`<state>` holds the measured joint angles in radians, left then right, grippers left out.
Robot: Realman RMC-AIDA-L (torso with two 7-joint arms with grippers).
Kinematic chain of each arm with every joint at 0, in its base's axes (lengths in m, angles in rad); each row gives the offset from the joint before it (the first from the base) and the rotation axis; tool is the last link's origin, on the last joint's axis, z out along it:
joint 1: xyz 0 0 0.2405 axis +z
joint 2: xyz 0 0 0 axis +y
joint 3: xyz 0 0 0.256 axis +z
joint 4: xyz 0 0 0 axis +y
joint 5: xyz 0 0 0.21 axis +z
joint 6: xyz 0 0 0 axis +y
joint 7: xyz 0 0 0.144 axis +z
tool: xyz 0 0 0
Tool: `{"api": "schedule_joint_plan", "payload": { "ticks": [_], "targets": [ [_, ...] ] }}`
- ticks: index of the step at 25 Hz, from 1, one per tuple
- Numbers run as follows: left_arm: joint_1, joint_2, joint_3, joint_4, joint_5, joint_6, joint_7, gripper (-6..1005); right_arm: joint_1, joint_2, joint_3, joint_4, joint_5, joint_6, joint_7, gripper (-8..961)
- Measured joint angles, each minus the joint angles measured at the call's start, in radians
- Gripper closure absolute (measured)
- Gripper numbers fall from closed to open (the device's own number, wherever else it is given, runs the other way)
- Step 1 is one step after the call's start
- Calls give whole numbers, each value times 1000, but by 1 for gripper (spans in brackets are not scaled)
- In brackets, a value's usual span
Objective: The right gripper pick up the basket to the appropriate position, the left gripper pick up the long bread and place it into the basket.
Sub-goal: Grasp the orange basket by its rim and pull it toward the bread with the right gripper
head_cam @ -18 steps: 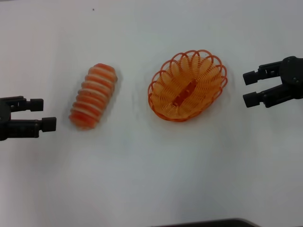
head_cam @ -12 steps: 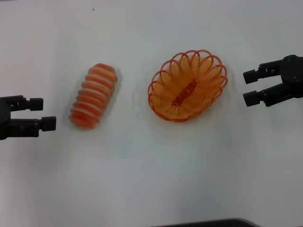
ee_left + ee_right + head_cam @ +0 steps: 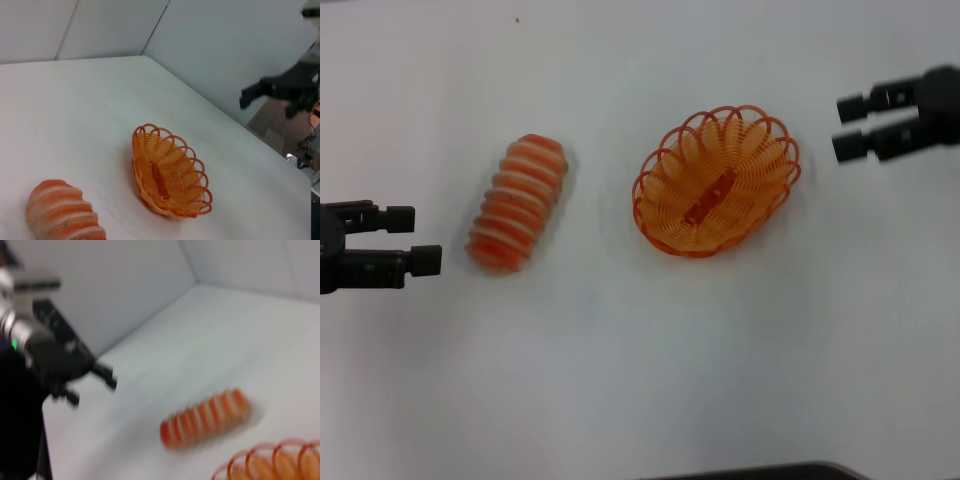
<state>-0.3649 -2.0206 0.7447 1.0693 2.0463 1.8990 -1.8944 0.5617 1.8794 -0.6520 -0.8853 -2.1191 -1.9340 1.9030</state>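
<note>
Right end effector approaching the basket, nothing yet grasped

The right end effector (image 3: 842,125), fingers parted and empty, hangs beyond the far right rim of the oval orange openwork basket (image 3: 717,182); next it likely needs to descend and close on that looped rim. The left end effector (image 3: 417,239), likewise open, waits just beside the banded orange-and-cream long bread (image 3: 518,203), lying on the white tabletop (image 3: 640,360) left of the basket.
</note>
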Motion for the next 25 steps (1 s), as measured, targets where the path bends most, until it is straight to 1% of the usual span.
{"api": "schedule_joint_plan", "payload": {
  "ticks": [2, 5, 7, 9, 10, 13, 16, 20, 23, 25],
  "targets": [
    [-2, 2, 2, 0, 0, 1, -6, 125, 45, -1, 36, -36, 0, -8, 95, 61],
    [-5, 3, 4, 1, 0, 3, -13, 125, 118, 0, 46, -99, -23, -9, 233, 66],
    [-9, 3, 4, 2, 1, 3, -17, 125, 172, 13, 26, -158, -82, -1, 309, 70],
    [-13, 4, 4, 2, 2, 3, -22, 125, 225, 31, 0, -185, -179, 26, 378, 73],
    [-15, 4, 4, 2, 2, 3, -25, 125, 255, 42, -20, -188, -241, 47, 417, 75],
    [-22, 3, 4, 1, 4, 3, -27, 125, 309, 69, -87, -180, -381, 124, 484, 81],
    [-30, 1, 4, 1, 18, 3, -28, 125, 325, 95, -180, -151, -466, 234, 530, 86],
    [-36, -1, 4, -4, 26, 3, -28, 125, 331, 115, -297, -59, -528, 376, 575, 93],
    [-37, -1, 4, -4, 27, 3, -28, 125, 343, 135, -337, -5, -593, 448, 586, 98],
    [-36, -1, 4, -4, 27, 3, -28, 125, 350, 152, -342, 12, -637, 478, 587, 102]
  ]
}}
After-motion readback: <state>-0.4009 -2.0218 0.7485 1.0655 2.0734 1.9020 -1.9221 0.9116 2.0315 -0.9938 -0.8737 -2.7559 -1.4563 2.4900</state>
